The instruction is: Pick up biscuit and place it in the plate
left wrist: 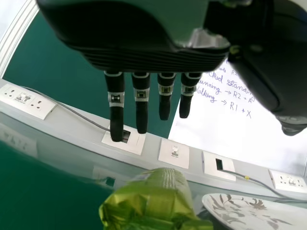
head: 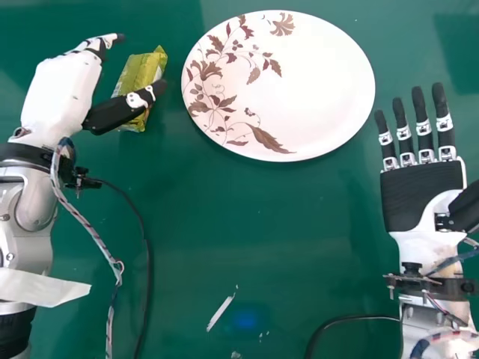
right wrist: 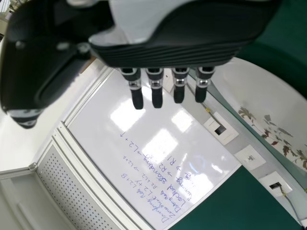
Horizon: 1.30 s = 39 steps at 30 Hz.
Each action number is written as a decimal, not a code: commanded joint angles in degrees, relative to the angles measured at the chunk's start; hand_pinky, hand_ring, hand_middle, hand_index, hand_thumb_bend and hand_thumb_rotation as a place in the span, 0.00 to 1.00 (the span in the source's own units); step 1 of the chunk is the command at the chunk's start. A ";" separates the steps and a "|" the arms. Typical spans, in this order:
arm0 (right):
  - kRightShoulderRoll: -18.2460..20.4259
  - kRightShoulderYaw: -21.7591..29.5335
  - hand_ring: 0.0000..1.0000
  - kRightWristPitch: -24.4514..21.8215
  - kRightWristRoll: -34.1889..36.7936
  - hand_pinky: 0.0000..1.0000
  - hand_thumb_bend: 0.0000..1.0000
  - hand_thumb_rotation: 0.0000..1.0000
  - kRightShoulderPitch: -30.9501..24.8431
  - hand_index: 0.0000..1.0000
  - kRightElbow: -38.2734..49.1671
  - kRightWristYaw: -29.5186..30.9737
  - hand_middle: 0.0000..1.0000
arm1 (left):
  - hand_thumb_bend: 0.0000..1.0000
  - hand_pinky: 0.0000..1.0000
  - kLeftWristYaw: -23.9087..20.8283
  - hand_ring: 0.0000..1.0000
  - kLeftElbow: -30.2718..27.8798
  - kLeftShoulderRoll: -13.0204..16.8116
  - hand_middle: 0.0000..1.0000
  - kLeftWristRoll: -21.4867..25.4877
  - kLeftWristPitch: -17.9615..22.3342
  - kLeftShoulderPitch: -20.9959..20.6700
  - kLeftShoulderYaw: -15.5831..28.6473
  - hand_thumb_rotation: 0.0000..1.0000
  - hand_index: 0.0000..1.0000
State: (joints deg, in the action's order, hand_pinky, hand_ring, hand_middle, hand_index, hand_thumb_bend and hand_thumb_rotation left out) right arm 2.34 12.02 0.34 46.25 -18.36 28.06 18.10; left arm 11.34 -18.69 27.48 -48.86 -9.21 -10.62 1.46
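One green counter (head: pixel 224 217), carrying the pieces listed here. Item: biscuit packet (head: pixel 133 75), yellow-green, crinkled wrapper, lying on the counter to the left of the plate (head: pixel 322 82), close to its rim but apart from it. Item: the plate itself, white, broad, set face up at the far middle of the counter, decorated on its left part with brown and reddish leaves, flowers and stems. Left robot hand (head: pixel 60 93): open, nothing gripped, fingers straight in the left wrist view; positioned at the packet's left, its black thumb (head: pixel 116 112) crossing over the packet in the head view; whether thumb and wrapper touch, cannot tell. Right robot hand (head: pixel 423 191): open, empty, palm up, fingers straight and pointing away, located to the right of the plate and nearer the robot. Sundries: a thin white scrap (head: pixel 219 313) on the near part of the counter; a black cable (head: pixel 147 262) running beside the left forearm; a second black cable (head: pixel 352 319) by the right forearm. Backdrop, per the wrist views: a whiteboard (right wrist: pixel 163 120) with blue handwriting, and a row of white wall sockets (left wrist: pixel 165 153) along a pale strip.
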 commanded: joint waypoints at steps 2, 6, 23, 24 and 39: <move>0.43 0.12 1.00 0.41 0.35 0.96 1.00 0.61 -0.62 0.98 -0.43 0.14 1.00 | 0.99 0.61 0.68 0.82 0.44 1.09 0.95 -0.23 -0.69 -0.30 -0.63 0.84 0.93; 0.30 0.12 1.00 0.44 0.24 0.97 1.00 0.61 -0.61 0.98 -0.51 0.27 1.00 | 0.99 0.63 2.24 0.82 0.34 1.50 0.95 -0.68 -1.87 -0.62 -1.34 0.84 0.93; 0.49 0.03 1.00 0.65 0.19 0.92 1.00 0.61 -0.94 0.97 -0.32 0.15 1.00 | 0.99 0.63 3.65 0.81 1.77 2.36 0.95 -2.74 -4.83 -1.83 -4.14 0.85 0.93; 0.49 0.02 1.00 0.67 0.19 0.92 1.00 0.61 -0.96 0.97 -0.29 0.16 1.00 | 0.99 0.62 3.71 0.81 1.85 2.35 0.95 -2.88 -4.98 -1.87 -4.24 0.85 0.93; 0.42 0.27 1.00 1.21 0.84 0.94 1.00 0.58 -0.98 0.97 -0.58 1.03 1.00 | 1.00 0.61 4.18 0.83 4.45 2.26 0.96 -3.96 -7.70 -2.86 -5.99 0.84 0.95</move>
State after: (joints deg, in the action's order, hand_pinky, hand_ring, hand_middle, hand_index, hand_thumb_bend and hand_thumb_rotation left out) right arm 2.33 12.08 0.87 46.59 -18.67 28.05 18.57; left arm 15.10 -14.88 29.33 -51.71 -16.40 -13.14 -3.71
